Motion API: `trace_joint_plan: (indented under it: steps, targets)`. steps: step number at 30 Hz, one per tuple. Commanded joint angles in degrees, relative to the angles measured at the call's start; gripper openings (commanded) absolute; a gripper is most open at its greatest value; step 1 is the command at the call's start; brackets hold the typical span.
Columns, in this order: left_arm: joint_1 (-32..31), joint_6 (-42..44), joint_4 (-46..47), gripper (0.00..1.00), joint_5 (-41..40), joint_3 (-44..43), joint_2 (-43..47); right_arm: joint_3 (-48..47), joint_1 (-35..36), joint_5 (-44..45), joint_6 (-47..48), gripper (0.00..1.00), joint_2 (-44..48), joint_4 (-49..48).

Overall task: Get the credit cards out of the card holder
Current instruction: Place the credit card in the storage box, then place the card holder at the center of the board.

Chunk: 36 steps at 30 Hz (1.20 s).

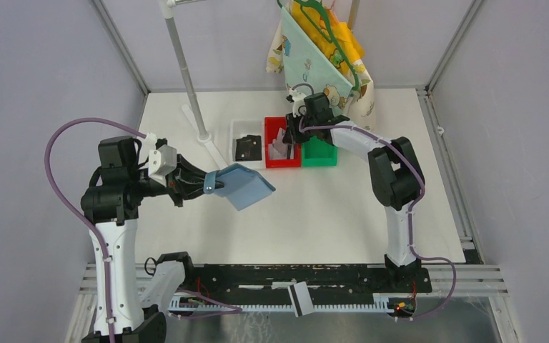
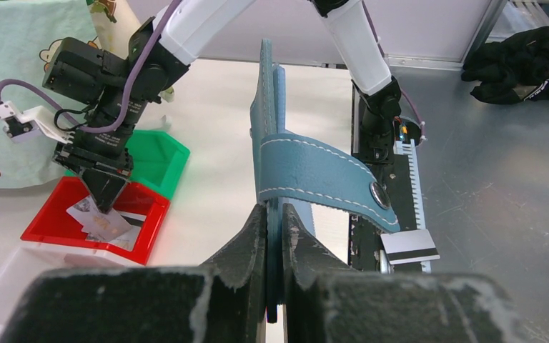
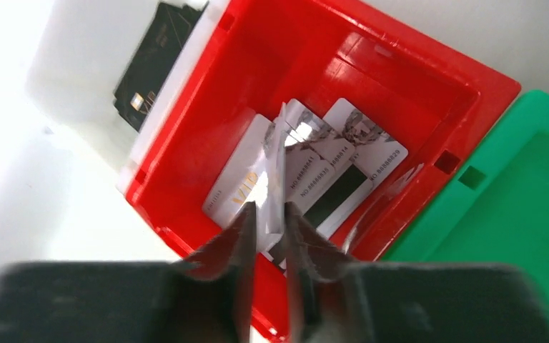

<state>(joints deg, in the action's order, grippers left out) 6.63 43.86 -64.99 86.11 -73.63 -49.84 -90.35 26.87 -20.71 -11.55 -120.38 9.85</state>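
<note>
My left gripper is shut on the edge of the teal-blue card holder and holds it above the table, left of centre; its snap tab hangs to the side. My right gripper hangs over the red bin, jaws a narrow gap apart. One pale credit card stands on edge between its fingers, not visibly clamped. Other credit cards lie flat in the bin. A card with a dark stripe lies on the black rail at the near edge.
A white tray with black flat pieces stands left of the red bin, and a green bin stands right of it. A white stand pole and a hanging printed cloth are at the back.
</note>
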Motion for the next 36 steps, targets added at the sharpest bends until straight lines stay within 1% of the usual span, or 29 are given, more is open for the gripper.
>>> trace_joint_plan:
  steps: [1, 4, 6, 8, 11, 14, 15, 16, 18, 19, 20, 22, 25, 26, 27, 30, 33, 36]
  targets:
    - [-0.21, 1.87, 1.8, 0.02, 3.29, -0.07, -0.2, 0.01, 0.02, 0.93, 1.83, 0.41, 4.34, -0.1]
    - [-0.13, 1.93, 1.8, 0.02, 3.31, -0.28, -0.17, 1.04, 0.01, 3.15, 1.72, 0.66, 8.88, -0.55]
    - [-0.13, 1.94, 1.8, 0.02, 3.24, -0.25, -0.2, 2.6, -0.02, 4.06, 1.52, 0.77, 13.02, -1.8]
    - [-0.15, 2.14, 1.8, 0.02, 3.22, -0.06, -0.29, 5.43, 0.02, 3.86, 0.86, 0.83, 18.06, -3.91]
    - [-0.14, 3.06, 1.65, 0.02, 2.91, 0.38, -0.75, 12.52, -0.02, -2.16, -2.28, 0.87, 26.71, -10.77]
    - [-0.26, 4.68, 1.62, 0.02, 1.43, 0.46, -2.44, 23.76, 0.42, -11.6, -10.44, 0.96, 34.03, -23.38]
    - [-0.5, 5.23, 1.55, 0.02, 0.42, 0.36, -3.34, 28.21, 0.91, -15.47, -14.54, 0.98, 36.05, -29.42]
    - [-0.79, 5.83, 1.51, 0.02, -0.76, 0.22, -4.33, 31.69, 1.22, -19.51, -18.99, 0.98, 37.53, -34.41]
    - [-1.75, 6.74, 1.53, 0.02, -3.18, -0.16, -6.46, 41.5, 1.98, -24.65, -33.77, 0.98, 39.67, -54.01]
    - [-2.39, 7.07, 1.53, 0.02, -4.16, -0.38, -7.06, 44.85, 2.58, -25.43, -40.01, 0.98, 40.19, -64.39]
    - [-3.29, 7.28, 1.53, 0.02, -4.88, -0.52, -7.61, 47.48, 3.28, -25.8, -46.22, 0.98, 40.21, -72.0]
    - [-4.71, 8.02, 1.45, 0.02, -5.87, -0.85, -8.27, 50.37, 5.49, -25.75, -53.8, 0.98, 39.83, -82.21]
    - [-5.9, 8.83, 1.45, 0.02, -7.79, -1.75, -8.97, 51.94, 9.55, -25.03, -59.4, 0.98, 38.79, -89.01]
    - [-5.86, 9.11, 1.52, 0.02, -8.32, -1.92, -9.14, 52.22, 10.92, -24.51, -60.67, 0.98, 38.47, -90.41]
    - [-7.51, 9.44, 1.53, 0.02, -8.85, -2.06, -9.22, 52.73, 12.16, -23.74, -61.89, 0.98, 38.14, -92.38]
    - [-8.22, 11.16, 1.53, 0.02, -10.9, -1.79, -9.07, 54.48, 15.43, -21.22, -64.95, 0.98, 37.36, -97.16]
    - [-9.15, 13.62, 1.53, 0.02, -12.54, -0.95, -8.47, 54.24, 17.98, -18.28, -66.21, 0.98, 36.48, -97.89]
    - [-10.58, 15.93, 2.69, 0.02, -15.42, -0.37, -7.63, 52.04, 20.78, -15.64, -68.23, 0.98, 34.8, -97.85]
